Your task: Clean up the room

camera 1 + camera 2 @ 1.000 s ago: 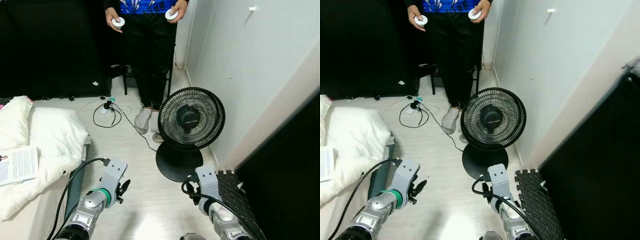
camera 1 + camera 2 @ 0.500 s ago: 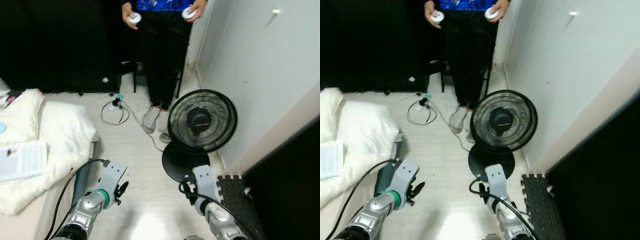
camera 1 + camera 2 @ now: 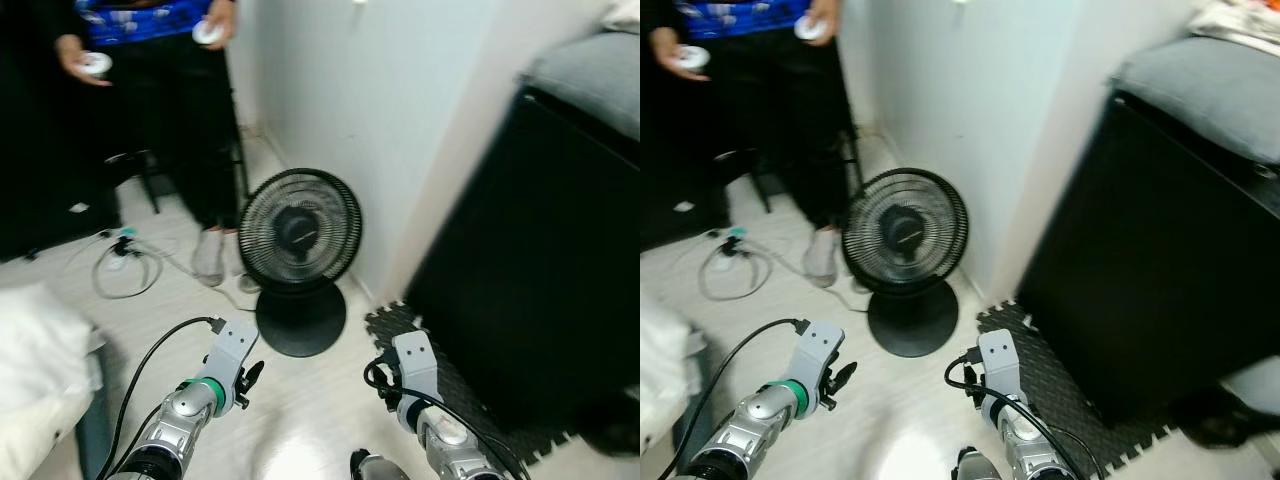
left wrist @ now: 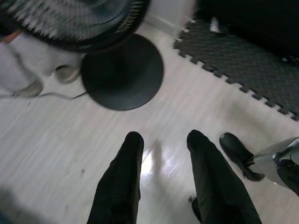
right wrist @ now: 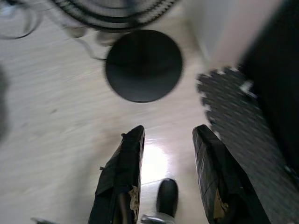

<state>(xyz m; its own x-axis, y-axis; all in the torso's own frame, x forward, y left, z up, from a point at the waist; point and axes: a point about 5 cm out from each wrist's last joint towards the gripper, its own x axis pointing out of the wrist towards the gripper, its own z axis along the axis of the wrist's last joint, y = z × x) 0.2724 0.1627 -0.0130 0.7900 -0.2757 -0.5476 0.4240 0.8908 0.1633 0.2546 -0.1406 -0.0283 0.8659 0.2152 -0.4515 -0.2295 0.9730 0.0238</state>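
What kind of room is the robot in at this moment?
Probably a bedroom in a home. White bedding lies at the robot's left, a black standing fan stands on the pale wood floor by a white wall, and a cable lies loose near a person.

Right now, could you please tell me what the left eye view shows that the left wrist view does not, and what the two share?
Only the left eye view shows a person in a blue top holding white round controllers, a tangled cable on the floor and a tall black cabinet. Only the left wrist view shows the open left pincer from behind, with pale wooden floor between its fingers. Both share the round black floor fan on its disc base and the dark interlocking foam mat.
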